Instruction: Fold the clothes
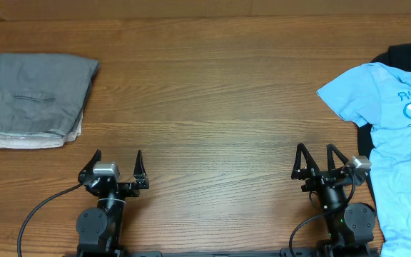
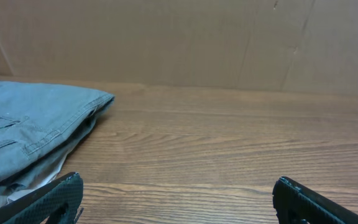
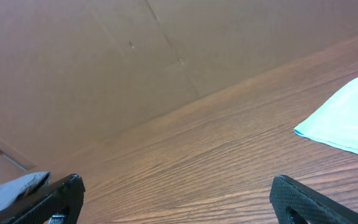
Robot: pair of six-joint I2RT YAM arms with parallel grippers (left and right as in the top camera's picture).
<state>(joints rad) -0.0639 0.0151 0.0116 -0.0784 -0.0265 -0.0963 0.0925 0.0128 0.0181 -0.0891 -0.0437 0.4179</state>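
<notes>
The light blue T-shirt [image 1: 394,143] runs off the right and lower edges of the overhead view, its lettering partly cut away; a black garment [image 1: 409,53] beneath shows only as a dark fringe; a folded grey garment [image 1: 38,96], soft and creased, lies far left on the grained wooden table [image 1: 212,93]; left gripper [image 1: 116,160] and right gripper [image 1: 316,151] stand with fingers wide apart, empty; the shirt lies near the right gripper, on its right, apart from the fingers.
</notes>
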